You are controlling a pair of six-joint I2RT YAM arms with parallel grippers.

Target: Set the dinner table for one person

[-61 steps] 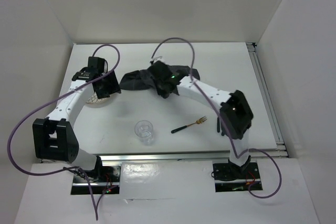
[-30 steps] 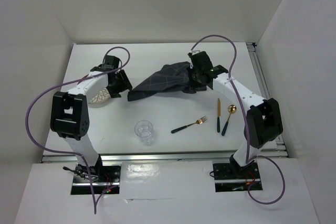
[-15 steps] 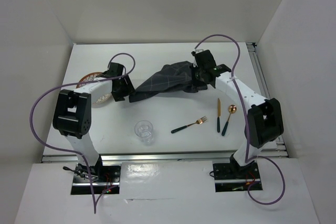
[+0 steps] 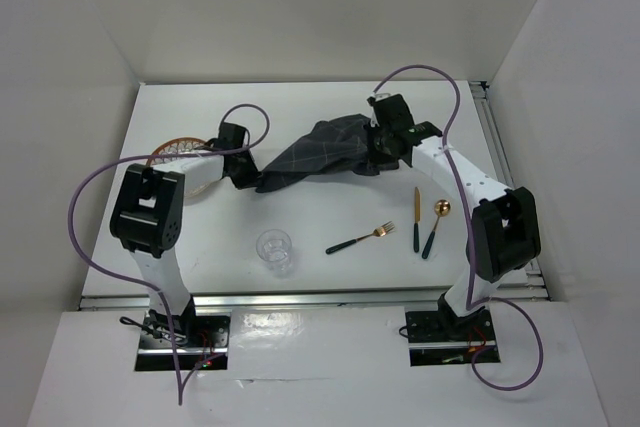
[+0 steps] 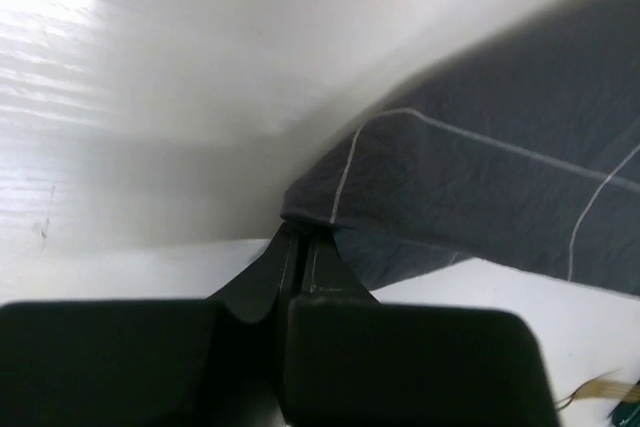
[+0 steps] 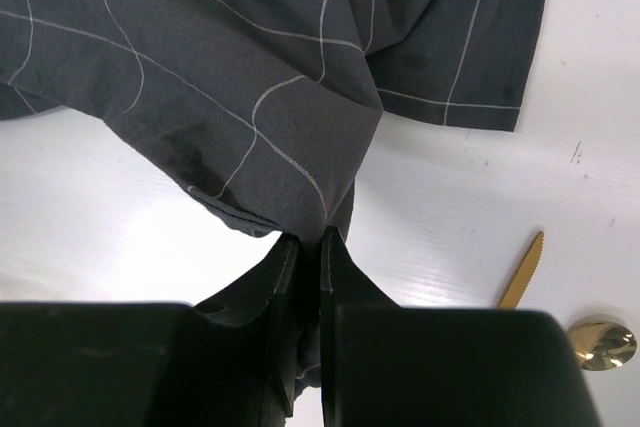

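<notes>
**Grippers: two, both clamped on one placemat**

- Dinner table [image 4: 330,107]: one. White, with metal rails along its near and right edges. It lies beneath both grippers and bears every item below.
- Left gripper [image 5: 303,237]: one. Its fingers are pressed together on the placemat's left corner, low over the table left of centre.
- Right gripper [image 6: 303,239]: one. Its fingers are pinched on a fold at the cloth's right end, over the far table right of centre.
- Placemat [image 4: 320,152]: one. Dark grey cloth with thin pale check lines, rumpled and bunched between the two grippers. Whether its middle touches the table cannot be told.
- Glass [image 4: 275,250]: one. Clear and upright, at near centre, apart from the cloth.
- Fork [image 4: 360,238]: one. Gold head, dark handle, lying flat just right of the glass.
- Knife [image 4: 416,217] and spoon [image 4: 435,225]: one each. They lie side by side, right of the fork.
- Plate [image 4: 175,144]: one. At the left, largely hidden behind the left arm, its pattern hard to make out.
- Obscured: the gripped cloth edges vanish between the fingers in both wrist views, and the left wrist view is blurred.
</notes>
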